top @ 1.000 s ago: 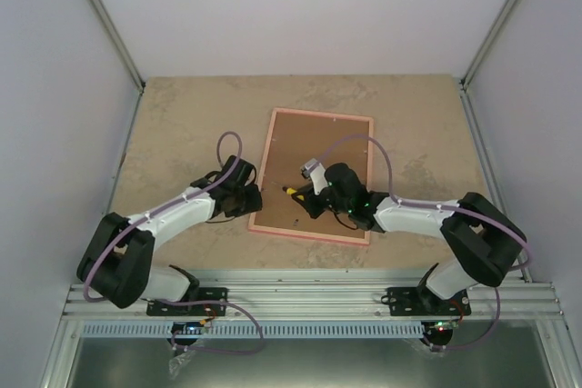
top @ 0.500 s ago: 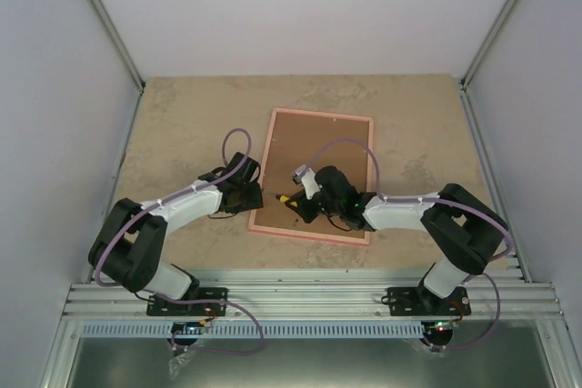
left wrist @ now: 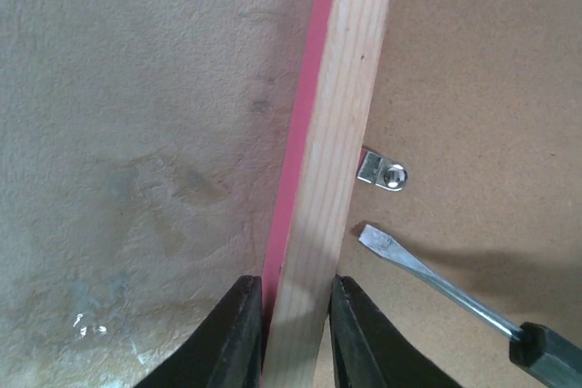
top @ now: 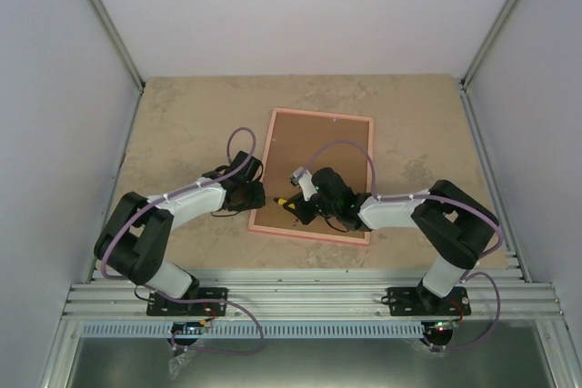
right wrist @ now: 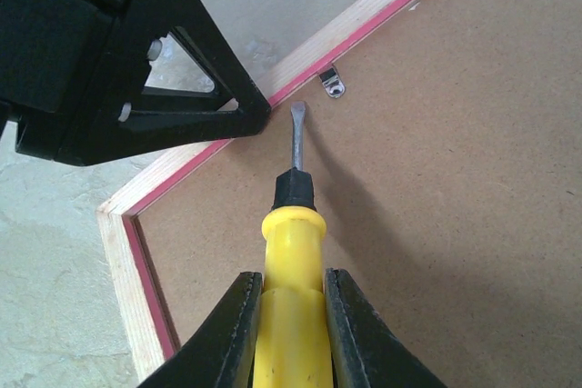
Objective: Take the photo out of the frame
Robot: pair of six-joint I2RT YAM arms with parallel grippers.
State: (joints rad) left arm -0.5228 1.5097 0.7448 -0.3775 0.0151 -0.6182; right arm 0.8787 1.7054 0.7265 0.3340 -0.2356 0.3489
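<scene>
The thin pink rectangular wooden frame [top: 324,114] is lying face down on the beige table [top: 182,124], its brown fibreboard backing [right wrist: 455,152] facing up and hiding the photo. The left gripper [left wrist: 296,290] is pinching the frame's left rail. The right gripper [right wrist: 284,286] is clamping a yellow-handled flat screwdriver [right wrist: 291,215], tip just short of a small silver retaining clip [left wrist: 384,173]. Risk: the blade may skid off the clip and gouge the backing, or lever the rail out of the pinch

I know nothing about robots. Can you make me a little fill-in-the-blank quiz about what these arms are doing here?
The right gripper grips a screwdriver with a ____ handle.
The left gripper pinches a rail of the frame, whose outer edge is painted ____.
The screwdriver's tip lies near a small metal clip on the ____ backing board.
Missing words: yellow; pink; brown.
</scene>
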